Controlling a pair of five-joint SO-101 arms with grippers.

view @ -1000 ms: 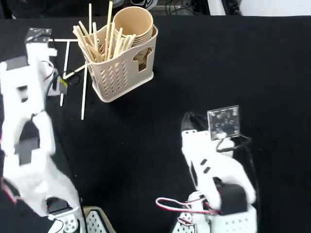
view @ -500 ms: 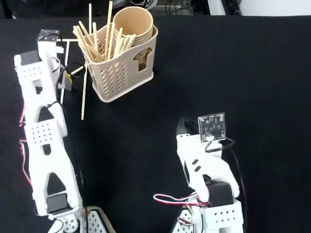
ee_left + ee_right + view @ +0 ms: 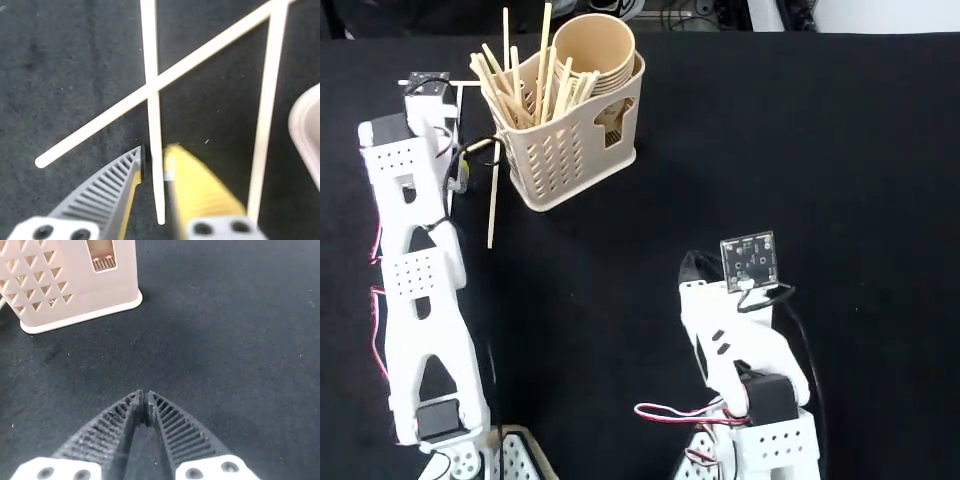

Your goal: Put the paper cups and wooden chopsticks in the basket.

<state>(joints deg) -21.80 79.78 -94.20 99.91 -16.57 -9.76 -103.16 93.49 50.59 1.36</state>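
Far left: left arm (image 3: 412, 240) stretched up the table (image 3: 800, 150) to the loose sticks beside the basket. Left gripper (image 3: 156, 152) has its jaws closing in on one stick (image 3: 151, 75) near that stick's end, grey jaw on one side, yellow on the other, but it is not yet clamped. The stick runs lengthwise between the jaws, probably so it can be raised end-on and dropped into the bundle. It is still on the cloth. It lies under a second stick (image 3: 210, 50) that crosses it at a slant, and a third (image 3: 267, 100) lies alongside, nearer the basket wall. The crossing matters, since lifting the lower one first could disturb the other. Centre-left: basket (image 3: 575, 140) stands upright, and the chopsticks (image 3: 525, 85) already in it fan out of the left compartment. The cups (image 3: 595, 45) sit nested in the other compartment, mouth up, so the cup part looks done. By my count four sticks remain outside, all just left of the basket. Right of centre: right arm (image 3: 740, 345) folded back near its base, well apart from the basket. Right gripper (image 3: 145, 405) has its jaws pressed together on nothing, low over bare cloth and pointing toward the basket. Likely parked there to keep out of the left arm's path. Task judged late, with the sticks being cleared one at a time.
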